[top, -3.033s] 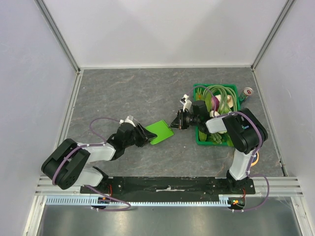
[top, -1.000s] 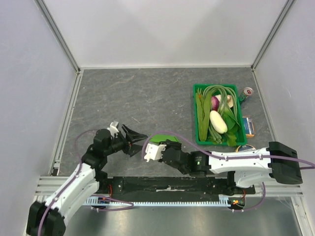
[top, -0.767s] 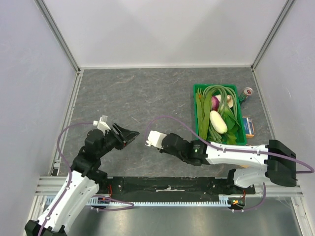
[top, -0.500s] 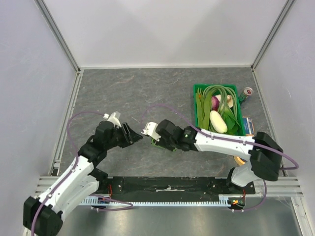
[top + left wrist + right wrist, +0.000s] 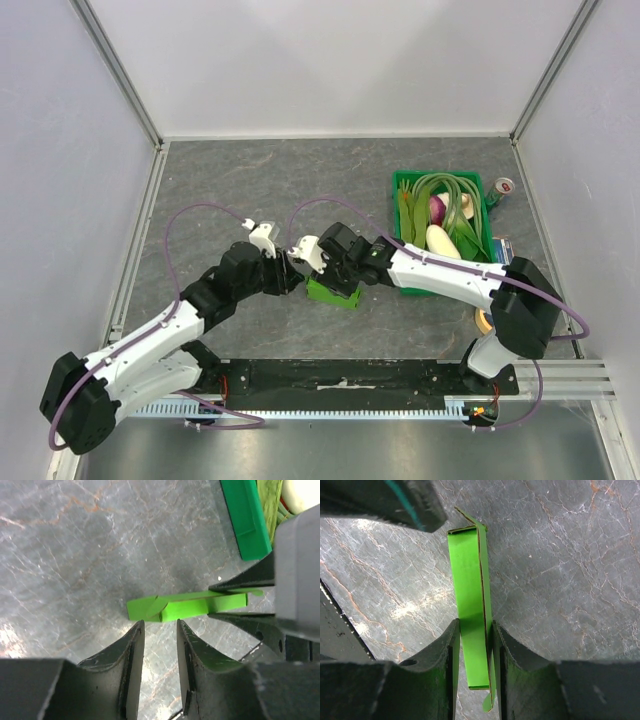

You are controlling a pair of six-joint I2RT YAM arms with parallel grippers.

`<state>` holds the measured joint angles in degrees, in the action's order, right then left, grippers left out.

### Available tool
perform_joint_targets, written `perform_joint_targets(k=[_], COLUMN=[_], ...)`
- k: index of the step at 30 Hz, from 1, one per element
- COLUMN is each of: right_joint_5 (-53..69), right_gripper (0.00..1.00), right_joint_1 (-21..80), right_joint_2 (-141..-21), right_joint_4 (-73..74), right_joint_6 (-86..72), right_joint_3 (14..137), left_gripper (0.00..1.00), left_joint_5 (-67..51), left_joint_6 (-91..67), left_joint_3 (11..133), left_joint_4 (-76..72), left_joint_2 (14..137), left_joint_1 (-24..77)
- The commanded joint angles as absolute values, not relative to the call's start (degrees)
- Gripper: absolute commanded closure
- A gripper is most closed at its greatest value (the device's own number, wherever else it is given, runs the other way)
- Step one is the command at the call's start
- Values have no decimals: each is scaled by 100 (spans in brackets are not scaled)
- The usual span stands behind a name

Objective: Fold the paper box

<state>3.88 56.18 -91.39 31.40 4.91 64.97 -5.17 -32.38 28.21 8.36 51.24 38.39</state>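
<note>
The paper box (image 5: 335,294) is a lime-green folded-up flat card piece, standing on edge on the grey table near the middle. My right gripper (image 5: 337,279) is shut on it; in the right wrist view the box (image 5: 469,575) runs up from between the pads, with the gripper (image 5: 474,632) clamping its near end. My left gripper (image 5: 289,273) is just left of the box, jaws a little apart and empty. In the left wrist view the box (image 5: 186,605) lies crosswise just beyond my left gripper (image 5: 159,627), with the right gripper's fingers (image 5: 242,581) holding its right end.
A dark-green plastic crate (image 5: 397,205) of vegetables stands at the right, its edge also in the left wrist view (image 5: 244,522). A can (image 5: 502,186), a small carton (image 5: 506,256) and a tape roll (image 5: 483,320) lie beside it. Walls enclose the table.
The right gripper has closed on the box near the middle of the table. The left gripper has risen and turned, ending close against the box's left end.
</note>
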Motion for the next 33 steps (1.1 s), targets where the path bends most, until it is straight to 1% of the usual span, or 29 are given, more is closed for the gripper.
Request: perform_joint_targets(k=[1,4,6,7,9,13,17,20,23,25,27,28,33], right_joint_5=[878,984,1019,1037,1063,1125,1107,1108,1116,1125,1142,1151,1169], right_gripper=[69,69,70,70,70,70,69,68,68,68,68,68,68], right_joint_1=[5511,5458,5432,5414,5405,5379,5361,5353,5353,5344,5335,5335,5344], right_joint_2=[-9132,-9097,-9088,-9097,-9097,-9062,-9097,-9088,-9062,-9053,-9027,-9035,-9009], right_joint_4=[3454,3402,3393,3384,3366,3331,3305,3305,3296,3296,3296,3287,3234], right_joint_6=[571,606,615,624,642,677,685,686,686,686,686,686,668], right_joint_3=[6442,6416,6416,6407,6399,6381,6372,6372,6381,6381,6390,6390,6346], left_gripper=[61,60,62,65,66,61,59,60,64,63,59,59,60], left_joint_5=[-358,-649,-694,-677,-633,-598,-685,-782,-896,-949,-958,-941,-1028], left_joint_6=[-2497,-2260,-2215,-2163,-2118,-1969,-1942,-1934,-1916,-1925,-1942,-1942,-1995], left_joint_3=[3234,3392,3436,3471,3480,3507,3586,3595,3586,3568,3507,3489,3551], left_joint_4=[299,273,290,334,378,518,589,563,545,545,493,475,431], left_joint_2=[5352,5624,5721,5739,5748,5853,6055,6134,6161,6135,6065,6082,6293], left_joint_1=[3858,3850,3858,3858,3858,3858,3858,3858,3858,3858,3858,3858,3858])
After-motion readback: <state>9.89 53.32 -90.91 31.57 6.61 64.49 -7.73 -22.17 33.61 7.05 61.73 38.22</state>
